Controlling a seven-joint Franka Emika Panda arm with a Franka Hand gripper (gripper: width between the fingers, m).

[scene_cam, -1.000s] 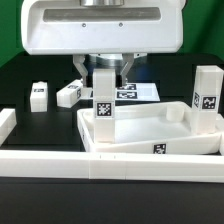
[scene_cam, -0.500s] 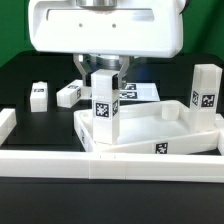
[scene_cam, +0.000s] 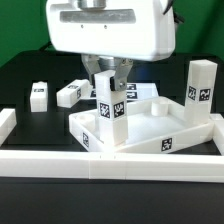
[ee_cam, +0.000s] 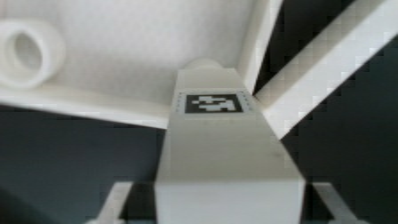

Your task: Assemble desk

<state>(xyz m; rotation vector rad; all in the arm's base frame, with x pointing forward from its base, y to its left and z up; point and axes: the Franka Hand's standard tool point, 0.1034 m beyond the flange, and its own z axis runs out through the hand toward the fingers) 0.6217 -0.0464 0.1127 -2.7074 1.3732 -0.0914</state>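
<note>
Black table (scene_cam: 25, 75) carries the tray-like tabletop (scene_cam: 135, 148) against the border rail (scene_cam: 60, 165), with the gripper (scene_cam: 108, 82) clamped on an upright leg (scene_cam: 112, 118) in its corner nearest the exterior camera, where lowering off-centre from the socket (ee_cam: 25, 50) would likely jam the leg or shove the tabletop.
</note>
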